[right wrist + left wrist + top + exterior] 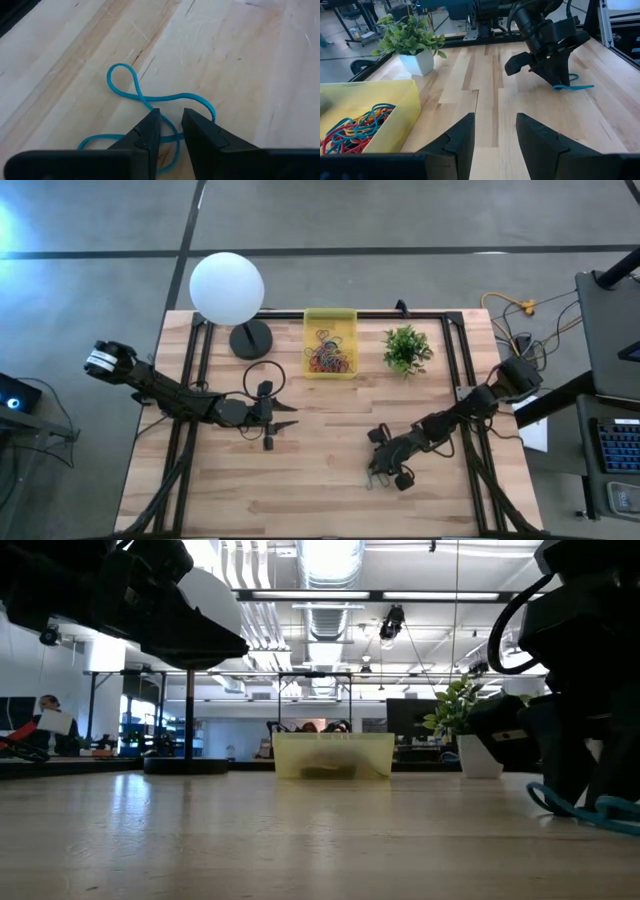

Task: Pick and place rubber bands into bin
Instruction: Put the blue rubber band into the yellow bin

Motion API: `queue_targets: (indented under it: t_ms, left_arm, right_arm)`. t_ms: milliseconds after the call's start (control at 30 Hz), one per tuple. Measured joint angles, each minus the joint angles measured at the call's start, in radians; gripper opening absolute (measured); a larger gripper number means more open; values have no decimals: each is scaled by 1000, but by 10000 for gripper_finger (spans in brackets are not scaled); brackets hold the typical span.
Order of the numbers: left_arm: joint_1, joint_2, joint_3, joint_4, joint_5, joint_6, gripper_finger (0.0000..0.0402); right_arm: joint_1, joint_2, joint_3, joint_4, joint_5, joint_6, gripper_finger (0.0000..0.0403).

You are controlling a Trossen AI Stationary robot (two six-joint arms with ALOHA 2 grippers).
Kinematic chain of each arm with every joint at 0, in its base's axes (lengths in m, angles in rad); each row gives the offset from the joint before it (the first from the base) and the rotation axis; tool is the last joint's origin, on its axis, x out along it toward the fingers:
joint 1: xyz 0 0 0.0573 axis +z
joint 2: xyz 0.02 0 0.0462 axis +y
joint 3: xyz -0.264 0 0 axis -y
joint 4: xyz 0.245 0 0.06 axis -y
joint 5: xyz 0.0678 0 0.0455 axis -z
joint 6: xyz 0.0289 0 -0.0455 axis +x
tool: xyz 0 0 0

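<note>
Right pincer (171, 131) astride teal rubber band (150, 102) on wooden table (240, 60)

The tabletop (330, 450) is pale planked wood, smooth with a soft sheen and fine scratches. The bin (330, 320) is translucent yellow plastic, fairly glossy. A teal rubber band (150, 102) looks matt and smooth. The lamp (227, 288) globe is matt white.

A pale wooden table (330, 450) fills the frame's centre. Along its upper edge are set a lamp (228, 290), a yellow bin (330, 320) and a plant (406, 350). A teal band (150, 105) is laid flat at lower right.
</note>
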Motion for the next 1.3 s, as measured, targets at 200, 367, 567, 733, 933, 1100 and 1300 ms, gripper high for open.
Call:
queue_targets:
  t_ms: [200,367,567,733,933,1100,1300]
  left_arm:
    - [0,0,0,0,0,0,129]
    - [0,0,0,0,0,0,129]
    - [0,0,0,-1,0,0,129]
    - [0,0,0,-1,0,0,129]
    - [0,0,0,0,0,0,129]
    - [0,0,0,-1,0,0,129]
    - [0,0,0,0,0,0,129]
  right_arm:
    - [1,1,0,0,23,4,38]
    - [1,-10,4,-10,34,-9,10]
    - [1,-80,10,-73,36,-53,8]
    - [1,-180,32,-150,88,-89,8]
    - [1,-304,60,-252,144,-140,8]
    - [-1,-404,87,-291,233,-195,8]
    - [-16,-503,130,-291,310,-314,8]
